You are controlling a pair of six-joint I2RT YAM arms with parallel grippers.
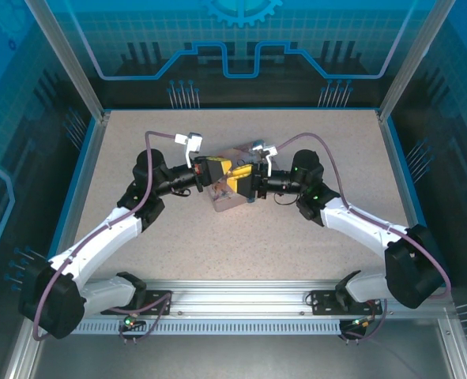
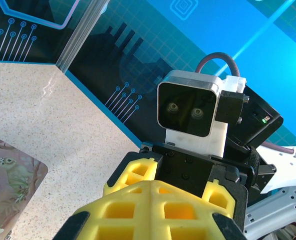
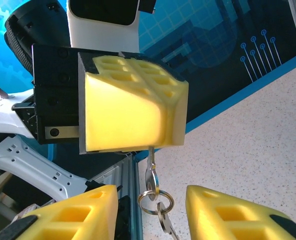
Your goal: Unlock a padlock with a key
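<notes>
While left end effector pinches key, right end effector spread; speckled beige tabletop, blue walls.

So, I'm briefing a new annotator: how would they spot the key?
In the right wrist view, find the big yellow block up top: the left hand, shut. The key hangs from its lower edge, with a wire ring below it, between the right hand's open fingers. It is thin grey metal; its neighbours are chunky yellow.

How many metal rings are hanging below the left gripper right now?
1. A ring hangs from the key pinched in the left gripper; a second key hangs from it, near the bottom edge. More may be hidden below.
</notes>
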